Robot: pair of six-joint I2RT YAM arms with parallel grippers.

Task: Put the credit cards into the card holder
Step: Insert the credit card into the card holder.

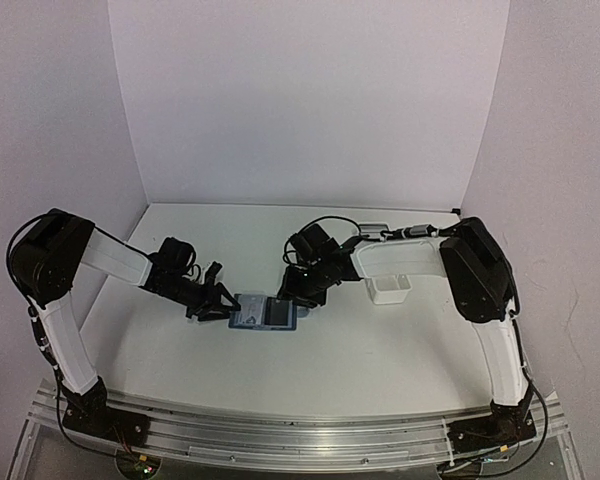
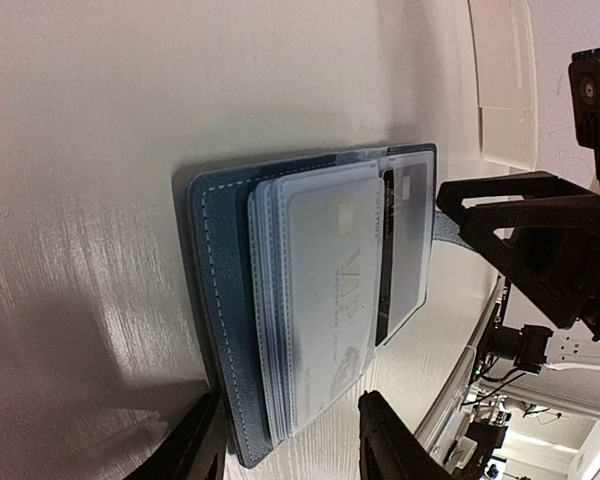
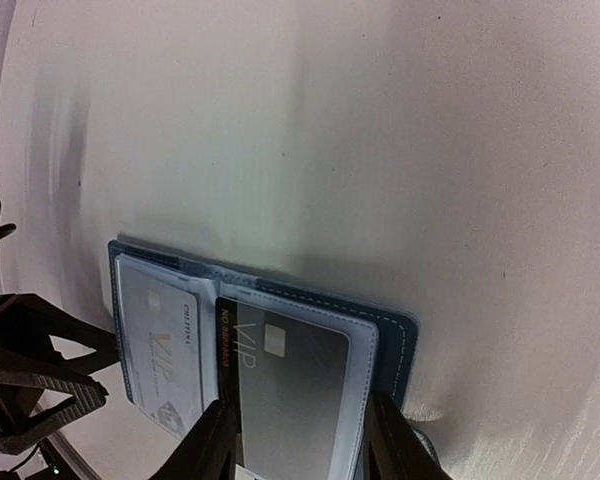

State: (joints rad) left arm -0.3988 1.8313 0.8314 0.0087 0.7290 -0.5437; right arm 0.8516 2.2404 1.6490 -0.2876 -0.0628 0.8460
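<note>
My left pincer [image 2: 285,452]: fingers straddle near end of card holder [image 2: 218,270], which lies open flat mid-table. Clamped or only flanking, can't tell. White VIP card [image 2: 325,300] tops page stack. Dark VIP card [image 3: 285,385] lies in right-hand pocket, between fingers of my right pincer [image 3: 300,448]; grip unclear too. Judgement: steady left cover, push dark card square along pocket, avoid buckling page.
</note>
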